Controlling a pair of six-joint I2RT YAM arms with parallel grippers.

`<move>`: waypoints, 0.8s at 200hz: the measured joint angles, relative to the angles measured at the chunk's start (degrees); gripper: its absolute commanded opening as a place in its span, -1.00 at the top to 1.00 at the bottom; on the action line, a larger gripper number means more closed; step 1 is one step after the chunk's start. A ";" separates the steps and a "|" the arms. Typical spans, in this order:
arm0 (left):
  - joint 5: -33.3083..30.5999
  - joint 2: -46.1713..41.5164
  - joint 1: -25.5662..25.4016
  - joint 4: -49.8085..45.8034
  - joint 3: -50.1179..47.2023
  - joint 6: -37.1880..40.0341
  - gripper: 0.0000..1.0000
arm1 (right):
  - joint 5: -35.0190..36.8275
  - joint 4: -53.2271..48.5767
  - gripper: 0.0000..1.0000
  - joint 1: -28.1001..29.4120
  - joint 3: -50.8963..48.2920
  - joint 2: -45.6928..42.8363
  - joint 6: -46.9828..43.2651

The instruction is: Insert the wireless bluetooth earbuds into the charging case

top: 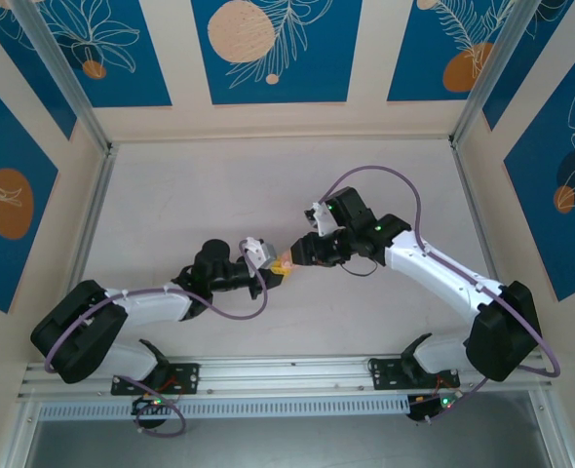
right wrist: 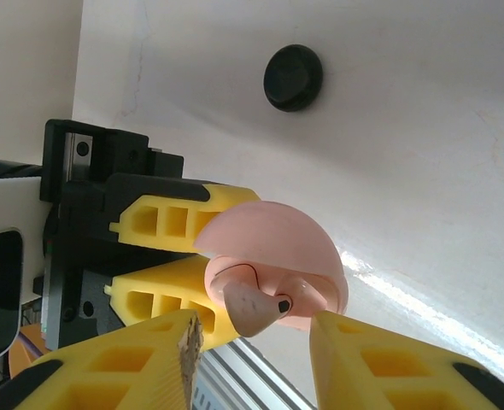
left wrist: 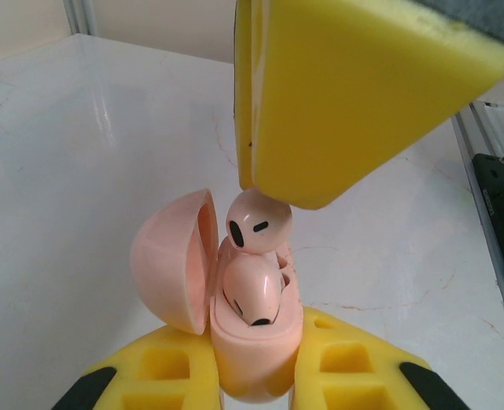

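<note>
- White bench [left wrist: 64, 128], blue-panelled walls [top: 268, 39].
- My left hand [left wrist: 256, 363] pinches the open case [left wrist: 171, 256].
- My right hand [right wrist: 256, 329], spread, should press the upper earbud [left wrist: 259, 224] straight down, gently.

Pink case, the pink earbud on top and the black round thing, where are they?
Pink case [left wrist: 250, 363]: left wrist view, on its lower body, below the open lid.
Upper pink earbud [left wrist: 259, 224]: left wrist view, on its rounded head.
Black round thing [right wrist: 293, 77]: right wrist view, on its middle.
</note>
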 measured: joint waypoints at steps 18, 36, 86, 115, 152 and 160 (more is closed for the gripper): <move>0.00 0.00 0.00 0.00 0.13 0.26 0.74 | -0.26 0.00 0.27 0.15 0.00 0.24 -0.02; 0.00 -0.07 0.00 -0.02 0.13 0.28 0.74 | -0.61 0.00 0.29 0.20 0.00 0.33 -0.02; 0.00 -0.66 0.00 -0.63 0.15 0.66 0.74 | -1.05 0.02 0.37 0.20 0.00 1.53 -0.15; 0.00 -0.81 0.00 -1.42 0.24 0.70 0.74 | -1.03 0.00 0.43 0.20 0.00 1.88 0.22; 0.02 -0.85 0.00 -1.51 0.24 0.70 0.74 | -1.01 0.04 0.49 0.20 0.00 2.03 1.81; 0.02 -0.85 0.00 -1.51 0.24 0.70 0.74 | -1.03 0.09 0.50 0.20 0.00 2.03 2.21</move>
